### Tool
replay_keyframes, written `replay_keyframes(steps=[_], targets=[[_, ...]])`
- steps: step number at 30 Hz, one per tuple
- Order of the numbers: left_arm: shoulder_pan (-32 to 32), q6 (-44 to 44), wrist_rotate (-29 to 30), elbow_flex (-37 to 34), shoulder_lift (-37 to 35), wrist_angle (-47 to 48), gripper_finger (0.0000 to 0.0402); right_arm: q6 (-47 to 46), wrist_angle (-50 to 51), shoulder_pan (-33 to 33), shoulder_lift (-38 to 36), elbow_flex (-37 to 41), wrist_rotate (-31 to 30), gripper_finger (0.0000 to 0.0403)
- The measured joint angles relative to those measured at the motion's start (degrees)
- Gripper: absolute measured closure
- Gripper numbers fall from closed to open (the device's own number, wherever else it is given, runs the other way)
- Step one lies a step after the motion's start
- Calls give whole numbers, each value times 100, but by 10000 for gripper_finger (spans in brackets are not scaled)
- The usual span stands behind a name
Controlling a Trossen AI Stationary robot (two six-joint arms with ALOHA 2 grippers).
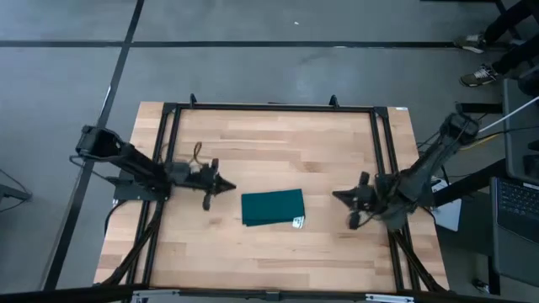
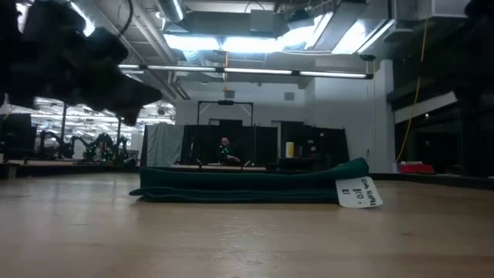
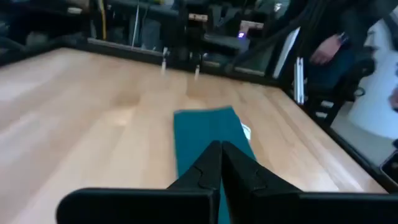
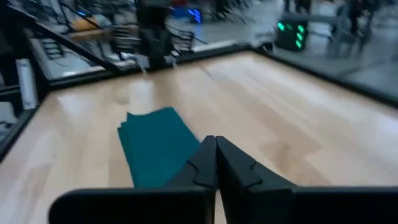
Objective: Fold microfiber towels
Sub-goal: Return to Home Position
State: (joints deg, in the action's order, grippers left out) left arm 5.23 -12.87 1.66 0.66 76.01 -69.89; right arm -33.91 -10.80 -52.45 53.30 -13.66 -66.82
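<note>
The dark teal towel (image 1: 272,207) lies folded into a flat rectangle in the middle of the wooden table, several layers stacked. Its white tag (image 1: 298,222) sticks out at the near right corner and shows in the low view (image 2: 359,192). My left gripper (image 1: 226,187) is shut, empty, above the table left of the towel; the towel shows beyond its fingers (image 3: 208,134). My right gripper (image 1: 340,196) is shut, empty, right of the towel; the towel shows in its wrist view (image 4: 155,143).
A black metal frame (image 1: 269,107) runs along the table's far edge and down both sides by the arm bases. Bare wood lies around the towel. A person's shoes (image 1: 480,74) and a laptop (image 1: 518,202) are off the table to the right.
</note>
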Motion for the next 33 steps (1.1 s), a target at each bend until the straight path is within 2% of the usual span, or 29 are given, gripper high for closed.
replay_keyframes(steps=[3, 5, 9, 13, 14, 16, 18, 20, 23, 28, 31, 33], targets=[[-1178, 186, -1259, -28, -256, -405, 399, 926, 8, -208, -1386, 442, -20, 382], [-1800, 230, -1705, -28, -437, -230, 398, 1543, 32, -366, -2311, 706, 14, 378], [-2544, 554, -2079, -28, -968, 379, 399, 2612, 588, -828, -3931, 1027, -240, 381], [-3057, 844, -2335, -26, -1779, 1343, 398, 2801, 2015, -1465, -5140, 973, -1048, 391], [-3163, 892, -2401, -26, -2060, 1686, 398, 2756, 2110, -1603, -5323, 967, -1056, 392], [-3309, 967, -2428, -19, -2717, 2366, 398, 2736, 2114, -1940, -5291, 936, -1136, 393], [-3347, 1060, -2420, 84, -3495, 3401, 398, 2476, 2136, -2273, -5230, 885, -1471, 392], [-3259, 1295, -2302, 413, -4352, 4961, 398, 2274, 2049, -2626, -5130, 850, -1586, 390], [-2966, 1707, -1746, 1000, -5530, 7072, 398, 2241, 2200, -3055, -4952, 856, -2300, 391], [-2617, 1713, -1030, 1251, -7501, 8526, 398, 2034, 2459, -3064, -4697, 867, -2315, 396], [-2441, 1484, -942, 1190, -7590, 8948, 398, 1793, 2552, -2968, -4650, 874, -2320, 397], [-2327, 1572, -882, 1232, -7453, 8636, 398, 1622, 2552, -2974, -4651, 874, -2319, 397]])
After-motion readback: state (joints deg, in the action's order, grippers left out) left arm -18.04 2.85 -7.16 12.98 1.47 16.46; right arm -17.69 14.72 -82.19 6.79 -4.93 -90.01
